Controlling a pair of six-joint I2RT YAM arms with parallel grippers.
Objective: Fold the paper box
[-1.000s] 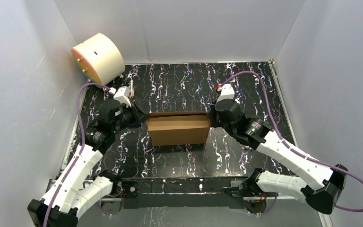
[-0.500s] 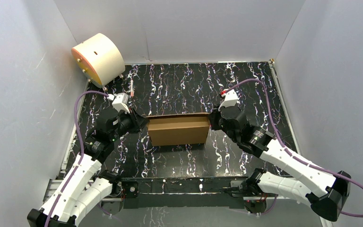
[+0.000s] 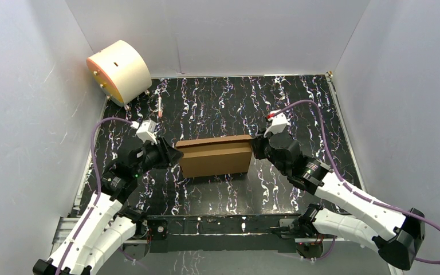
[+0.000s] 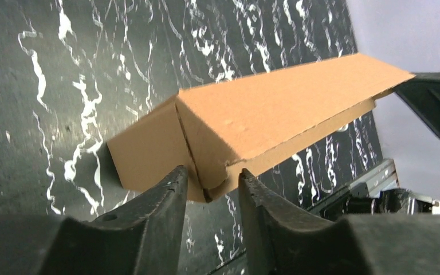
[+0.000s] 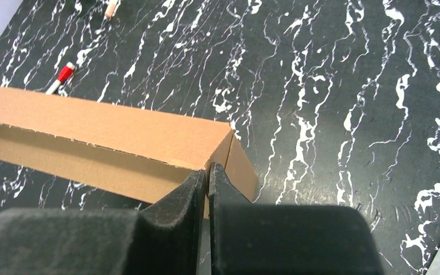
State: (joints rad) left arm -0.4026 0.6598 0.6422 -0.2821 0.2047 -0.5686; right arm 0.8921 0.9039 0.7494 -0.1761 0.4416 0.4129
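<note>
1. Since it's plain corrugated cardboard, the paper box [image 3: 215,157] should be really light. I'd expect it to be stiff across the panels, floppy along the creases and easy to dent at the corners. My guess is it also skates around on that glossy black table [image 3: 217,97] if you nudge it.
2. Where to grab: the body looks too wide for these jaws, so go for the thin bits, like an end wall, a flap edge or a corner seam. The long top flap isn't fully down, and both wrist views show a gap along its front edge. That's probably what needs tucking.
3. Location: the box lies flat on the table, well apart from the cream drum [image 3: 119,70]. It's on the drum's arm-base side and off to its right in the top view.
4. The left gripper [image 4: 209,186] is at the box end nearer the drum. Its fingers are a modest way apart, and the box's top corner sits in the gap, not visibly pinched.
5. The right gripper [image 5: 207,172] is at the end farther from the drum. Its fingers are squeezed nearly together on what looks like the thin edge of the end wall.
6. Head count: one box, one drum, two arms, two grippers, and one small red-tipped pen [image 3: 159,106] lying between drum and box.
</note>
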